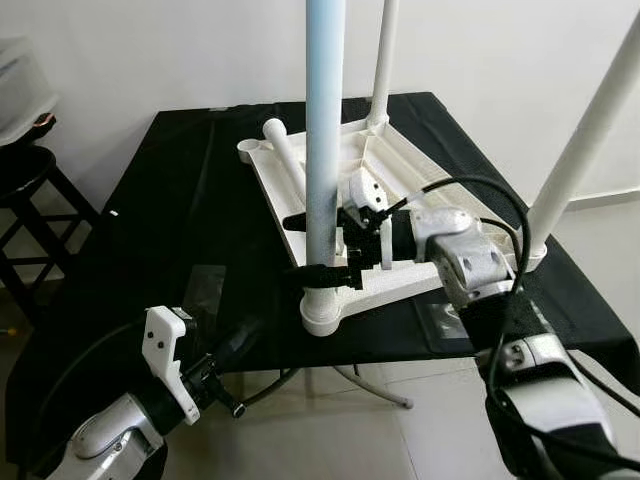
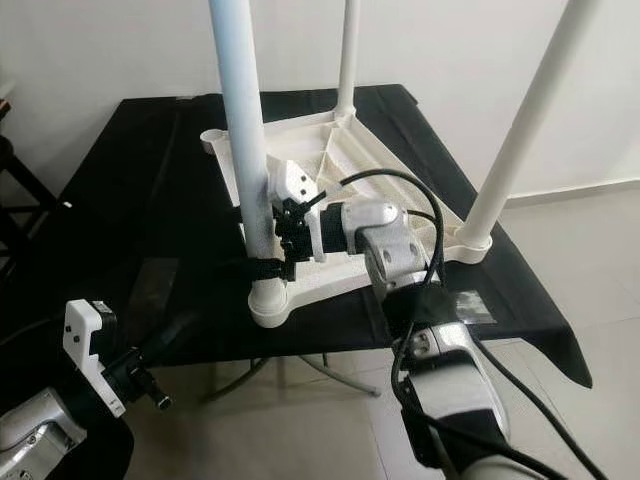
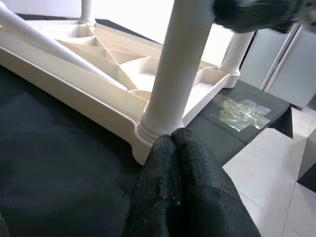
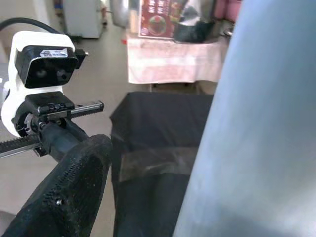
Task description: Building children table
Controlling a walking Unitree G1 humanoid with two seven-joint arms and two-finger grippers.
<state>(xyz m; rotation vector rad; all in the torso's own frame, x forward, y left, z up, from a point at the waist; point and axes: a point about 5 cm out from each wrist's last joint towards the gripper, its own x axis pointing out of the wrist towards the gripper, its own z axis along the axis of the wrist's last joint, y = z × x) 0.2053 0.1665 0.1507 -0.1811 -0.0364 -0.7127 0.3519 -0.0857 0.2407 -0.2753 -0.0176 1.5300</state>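
- The white children's table (image 1: 372, 190) lies upside down at frame centre on the black-draped desk (image 1: 160, 210), three legs standing vertical.
- A fourth, loose leg (image 1: 285, 155) lies flat inside the tabletop, its long axis running toward the wall.
- A dark stool (image 1: 25, 190) stands at left edge.
- The right pincer (image 1: 322, 247) stands open around the nearest leg (image 1: 323, 150) low down, one finger on each side.
- The left pincer (image 3: 180, 192), fingers pressed together and empty, sits at lower left near that leg's socket.
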